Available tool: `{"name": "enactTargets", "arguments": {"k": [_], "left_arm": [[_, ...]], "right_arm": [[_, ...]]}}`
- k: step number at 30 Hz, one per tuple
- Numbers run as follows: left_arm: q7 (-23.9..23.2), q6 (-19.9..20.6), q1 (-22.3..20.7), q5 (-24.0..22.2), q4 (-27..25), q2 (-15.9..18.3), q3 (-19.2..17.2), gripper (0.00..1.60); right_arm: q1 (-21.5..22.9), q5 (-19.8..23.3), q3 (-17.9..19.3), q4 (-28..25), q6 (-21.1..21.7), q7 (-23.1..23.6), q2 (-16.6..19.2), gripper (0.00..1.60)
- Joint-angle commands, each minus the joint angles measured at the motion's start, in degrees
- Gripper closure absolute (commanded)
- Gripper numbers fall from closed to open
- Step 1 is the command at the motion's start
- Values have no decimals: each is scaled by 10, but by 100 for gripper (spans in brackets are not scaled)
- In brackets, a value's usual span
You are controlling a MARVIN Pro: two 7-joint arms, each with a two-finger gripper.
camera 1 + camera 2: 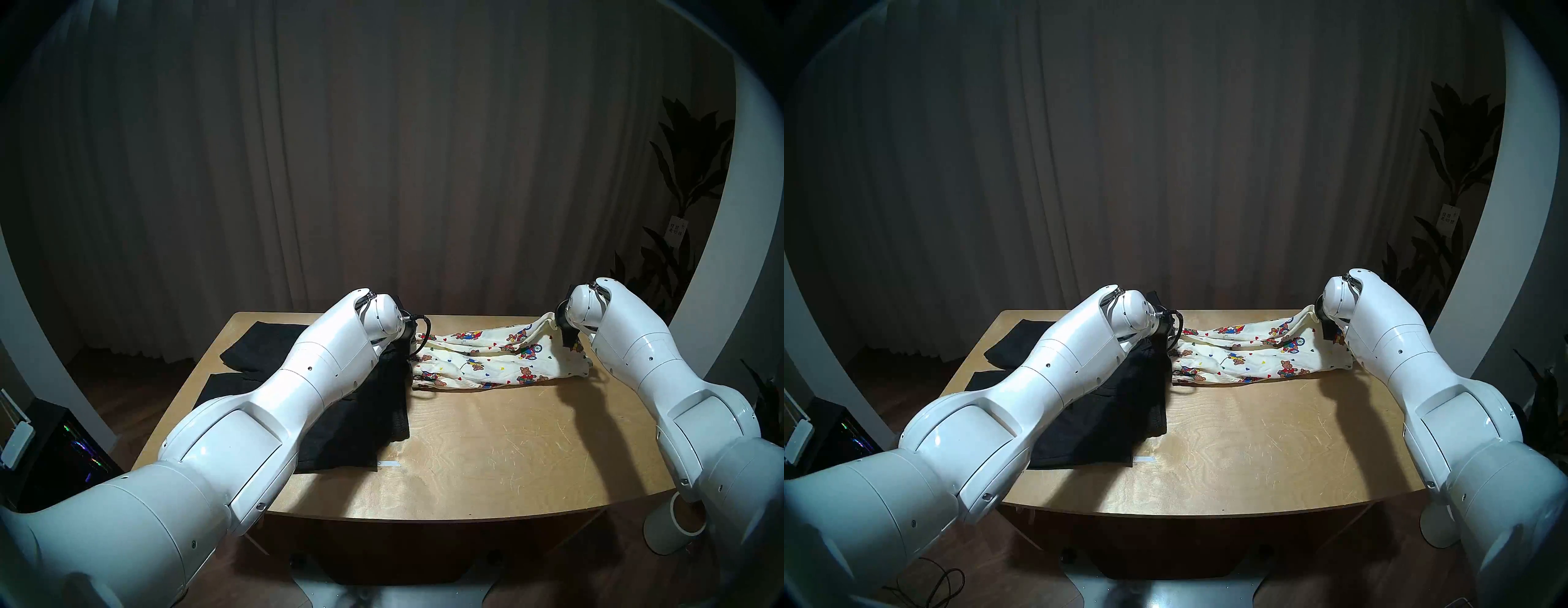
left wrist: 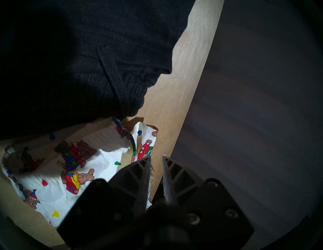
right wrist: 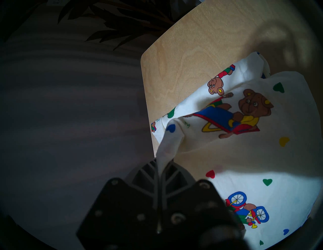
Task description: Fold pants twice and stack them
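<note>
The cream teddy-bear pants [image 1: 488, 356] lie stretched along the far right of the wooden table [image 1: 488, 446]. My right gripper [image 3: 160, 162] is shut on one corner of them [image 3: 244, 139] and holds that end lifted near the table's far right corner [image 1: 555, 322]. My left gripper [image 2: 157, 158] hovers at their other end [image 2: 61, 165], near the far edge. Its jaws stand narrowly apart, with cream cloth at one fingertip [image 2: 148, 162]. The charcoal-black knit pants [image 1: 360, 403] lie spread on the table's left half, partly under my left arm, and show in the left wrist view [image 2: 87, 52].
A small white tape mark [image 1: 388, 463] sits on the table in front of the black pants. A white cylinder [image 1: 674, 526] stands on the floor at the right. A dark box [image 1: 63, 446] stands at the left, a plant [image 1: 687, 170] at the far right, curtains behind.
</note>
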Motion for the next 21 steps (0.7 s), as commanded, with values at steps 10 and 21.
{"name": "enactTargets", "arguments": {"k": [10, 21], "left_arm": [[-13, 3, -36, 8, 8, -16, -10, 124], [-18, 7, -44, 17, 17, -20, -13, 132]], "right_arm": [[53, -18, -10, 36, -14, 15, -30, 0], [71, -29, -20, 68, -24, 23, -47, 0]]}}
